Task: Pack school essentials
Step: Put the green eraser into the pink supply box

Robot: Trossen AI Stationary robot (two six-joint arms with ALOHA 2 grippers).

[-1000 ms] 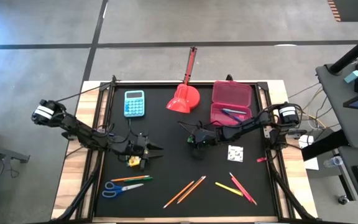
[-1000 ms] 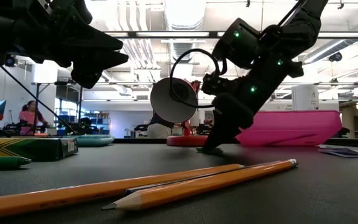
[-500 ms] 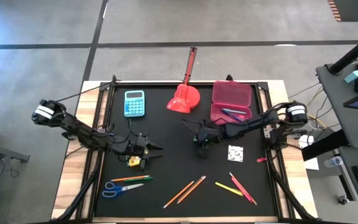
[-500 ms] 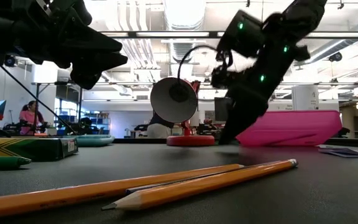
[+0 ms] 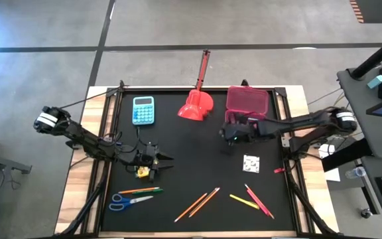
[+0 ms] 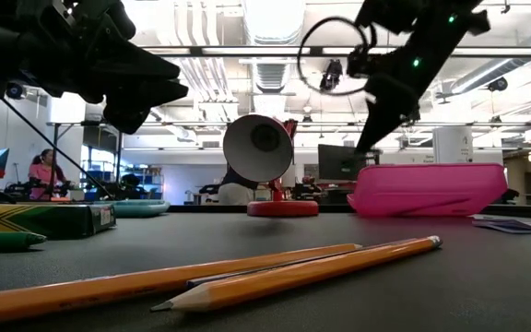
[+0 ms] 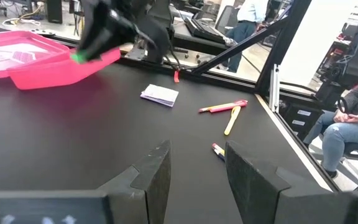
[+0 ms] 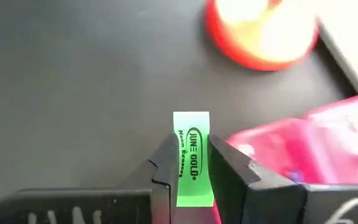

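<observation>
High view: the right gripper (image 5: 229, 133) hangs just left of the open pink case (image 5: 247, 109) in the upper right of the black bench (image 5: 184, 166); at centre left, the left gripper (image 5: 166, 159) sits just beside a small yellow crayon box (image 5: 142, 172). Blue-handled scissors (image 5: 128, 200) lie at lower left, thin orange pencils (image 5: 197, 204) at lower centre, yellow and red pens (image 5: 253, 200) at lower right, and a white speckled square (image 5: 251, 162) to the right of centre. A light-blue calculator (image 5: 143, 109) and a glossy red desk lamp sit along the top.

Low view: the right gripper (image 6: 369, 138) hovers above the left end of the pink case (image 6: 429, 189), clear of the matte bench. Two faceted orange pencils (image 6: 247, 272) stretch across the foreground; the flat crayon box (image 6: 40, 219) lies at left.

Left wrist view: the left gripper (image 7: 194, 168) has its two dark fingers parted, with nothing between them.

Right wrist view: the right gripper (image 8: 191, 171) is closed tight on a slim, rectangular neon-green eraser (image 8: 191, 155) in a printed sleeve, beside the pink case (image 8: 316, 140) at lower right of the frame.
</observation>
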